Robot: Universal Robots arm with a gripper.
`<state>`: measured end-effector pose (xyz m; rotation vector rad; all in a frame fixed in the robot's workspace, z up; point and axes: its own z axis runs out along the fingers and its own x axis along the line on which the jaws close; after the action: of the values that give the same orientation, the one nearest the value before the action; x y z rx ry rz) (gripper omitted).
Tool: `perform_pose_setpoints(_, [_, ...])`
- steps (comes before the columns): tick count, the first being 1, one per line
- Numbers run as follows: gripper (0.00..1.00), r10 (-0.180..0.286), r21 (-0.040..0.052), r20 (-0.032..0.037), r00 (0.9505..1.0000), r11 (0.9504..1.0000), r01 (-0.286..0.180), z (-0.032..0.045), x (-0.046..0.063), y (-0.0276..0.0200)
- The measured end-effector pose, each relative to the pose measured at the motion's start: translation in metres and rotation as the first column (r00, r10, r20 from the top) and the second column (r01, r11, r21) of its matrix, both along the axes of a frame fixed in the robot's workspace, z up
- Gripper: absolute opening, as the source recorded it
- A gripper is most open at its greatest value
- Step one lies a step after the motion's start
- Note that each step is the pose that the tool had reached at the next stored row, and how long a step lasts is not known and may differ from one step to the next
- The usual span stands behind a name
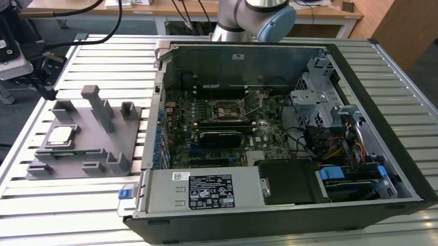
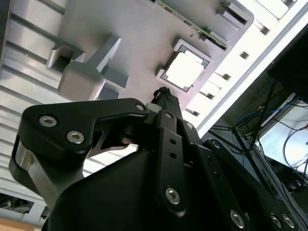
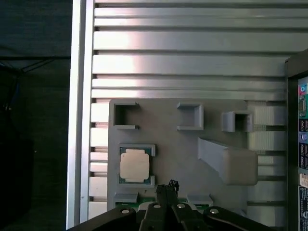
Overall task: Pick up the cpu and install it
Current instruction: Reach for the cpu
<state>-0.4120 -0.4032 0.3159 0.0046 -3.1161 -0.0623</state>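
Note:
The cpu (image 1: 60, 135), a flat silver square, lies in a shallow seat on the grey fixture block (image 1: 92, 141) at the exterior view's left, on the slatted table. Both wrist views look down on it: cpu (image 3: 134, 165) and cpu (image 2: 185, 70). My gripper (image 1: 48, 89) hangs above the block's far left edge with its fingers together and nothing in them. Its tip (image 3: 166, 186) sits beside the cpu, apart from it, and shows again as gripper (image 2: 161, 95) in the second wrist view. The black socket frame (image 1: 228, 109) sits on the motherboard inside the open computer case.
The open case (image 1: 383, 102) takes up the middle and right, with drive cage, cables and power supply around the socket. Upright posts (image 1: 96, 105) rise from the fixture block. A green memory stick (image 3: 144, 204) lies across the block. The table edge (image 3: 79, 120) runs beside the block.

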Motion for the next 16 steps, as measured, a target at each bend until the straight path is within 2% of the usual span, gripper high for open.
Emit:
perform_pose_setpoints(9, [0.11, 0.007, -0.0002, 0.0000, 1.0000, 1.0000, -0.007, -0.0151, -0.024, 0.0000])
perform_pose_setpoints(16, [0.11, 0.007, -0.0002, 0.0001, 1.0000, 1.0000, -0.007, -0.0185, -0.034, -0.0001])
